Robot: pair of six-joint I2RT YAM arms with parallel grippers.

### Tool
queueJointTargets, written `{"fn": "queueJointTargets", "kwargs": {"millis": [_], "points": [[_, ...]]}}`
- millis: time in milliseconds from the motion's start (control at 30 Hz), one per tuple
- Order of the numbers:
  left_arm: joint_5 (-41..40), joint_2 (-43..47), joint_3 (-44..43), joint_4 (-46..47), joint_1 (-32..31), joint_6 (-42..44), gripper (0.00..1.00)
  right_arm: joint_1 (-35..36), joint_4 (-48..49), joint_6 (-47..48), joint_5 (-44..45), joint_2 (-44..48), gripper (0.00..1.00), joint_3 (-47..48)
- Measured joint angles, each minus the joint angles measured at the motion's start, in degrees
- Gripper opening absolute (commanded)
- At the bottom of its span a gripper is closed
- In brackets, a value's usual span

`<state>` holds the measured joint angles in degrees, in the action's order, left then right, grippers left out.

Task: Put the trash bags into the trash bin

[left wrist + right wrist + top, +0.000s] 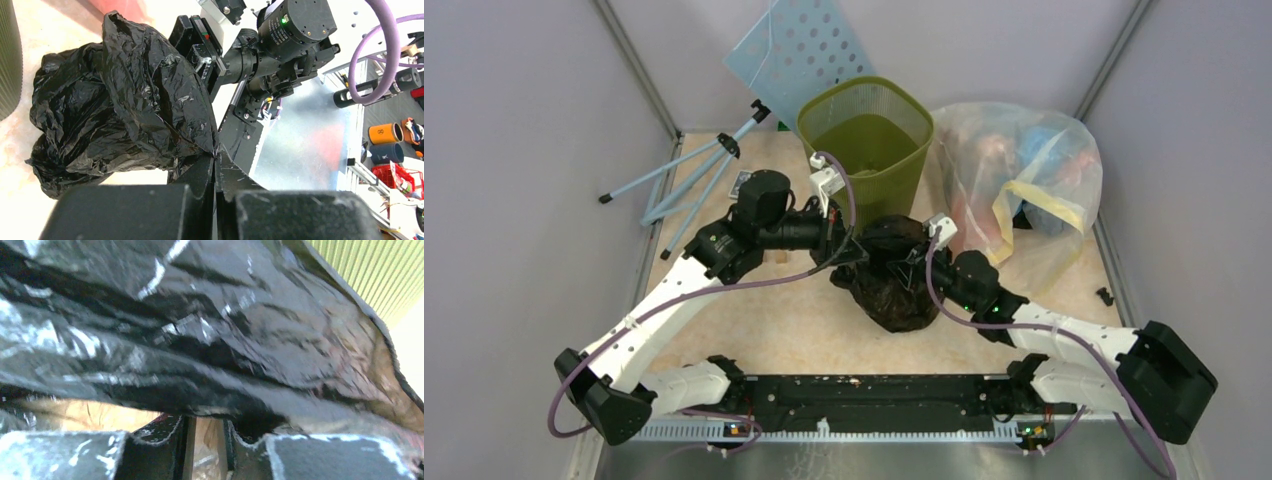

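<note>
Two tools meet at one black trash bag [894,290], which hangs bunched from the left one just in front of the trash bin [869,140], not yet in it. The left tool [215,162] is clenched on a pinch of film at the bag's top. The right tool [207,435] has its jaws parted a little, with film draped over the tips and nothing seen caught between them.

Thin, glossy and crinkled, the bag should weigh almost nothing, hold no shape and slip easily from a shallow pinch. A gathered fold or bunched edge is likely the surest hold. Lifted, it hangs and may billow, and could snag on the bin's rim.

The bin's mouth stands open. To its right a clear bag of rubbish [1014,180] sits touching or just beside it, so room looks tight there. On the left lies a folded tripod [694,175], and a pale blue perforated board [799,50] leans behind.
</note>
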<state>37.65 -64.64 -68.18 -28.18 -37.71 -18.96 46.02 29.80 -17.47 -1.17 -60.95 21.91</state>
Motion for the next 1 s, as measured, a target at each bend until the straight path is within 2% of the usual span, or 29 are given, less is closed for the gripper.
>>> {"fn": "queueJointTargets", "kwargs": {"millis": [67,167,200,333,400,433,667,1000], "points": [[0.4,0.0,0.1,0.4,0.0,-0.2,0.02,0.0,0.9,0.4,0.1,-1.3,0.23,1.2],[1.2,0.0,0.6,1.1,0.0,-0.5,0.13,0.0,2.0,0.4,1.2,-3.4,0.21,3.9],[1.9,0.0,0.9,1.5,0.0,-0.5,0.21,0.0,2.4,0.4,1.6,-4.3,0.21,4.9],[5.9,0.0,2.3,2.1,0.1,-0.3,0.67,0.0,4.7,-0.6,0.9,-8.5,0.19,6.8],[6.3,0.2,2.3,2.0,0.1,1.0,0.82,0.0,5.6,-1.6,-0.5,-10.2,0.19,6.6],[5.9,0.5,2.3,1.8,0.1,1.8,0.85,0.0,6.7,-2.3,-1.5,-11.1,0.19,6.2],[-5.6,1.9,-0.8,-0.7,0.0,7.8,0.99,2.6,11.6,-5.4,-6.1,-14.0,0.19,2.4],[-16.2,-8.5,-12.6,-4.3,-4.8,17.1,0.99,3.3,10.7,-6.1,-6.6,-13.4,0.18,3.6]]}}
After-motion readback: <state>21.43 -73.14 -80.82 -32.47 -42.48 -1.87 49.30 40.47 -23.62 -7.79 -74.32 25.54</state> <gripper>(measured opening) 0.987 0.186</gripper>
